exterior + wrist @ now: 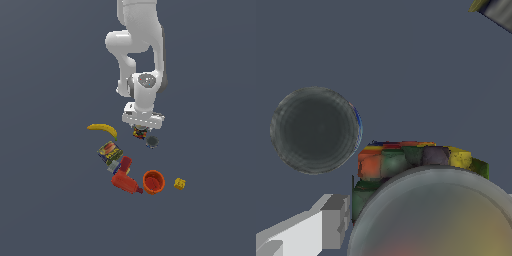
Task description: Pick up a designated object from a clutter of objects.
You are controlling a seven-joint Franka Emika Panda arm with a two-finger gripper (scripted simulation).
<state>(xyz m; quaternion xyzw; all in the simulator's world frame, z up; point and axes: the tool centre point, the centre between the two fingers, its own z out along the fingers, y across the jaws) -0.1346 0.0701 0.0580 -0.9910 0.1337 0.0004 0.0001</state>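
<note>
While the white Panda arm (137, 45) reaches down from the top of the exterior view, the clutter lies spread on the dark grey-blue floor (45, 200) below it. Farthest toward the exterior view's left lies a yellow banana (103, 129), curved and apart from the rest. Next comes the colourful flat box (109, 152), tilted, with the red power drill (124, 177) just beside it on the near side. Further right, the small can (139, 133) sits directly beneath the gripper (142, 126), mostly hidden by the hand; only a strip of its dark, red-and-yellow label shows. Just beside the can, toward the exterior view's right, stands a short can with a dark grey end (152, 142). Nearer the camera stands the orange cup (153, 181), upright with its mouth open, and rightmost is the tiny yellow block (180, 183), near the cup but apart from it.

From the wrist view, the short can appears as a round grey face, and the small can (421, 200) fills the near part of the picture, its grey metal top large and blurred, its patchy label of red, green and yellow showing along the rim. One pale fingertip (331, 220) stands beside the can's wall with a narrow gap showing; the other finger is out of sight, so whether the claw is spread or pinching the can I cannot tell.
</note>
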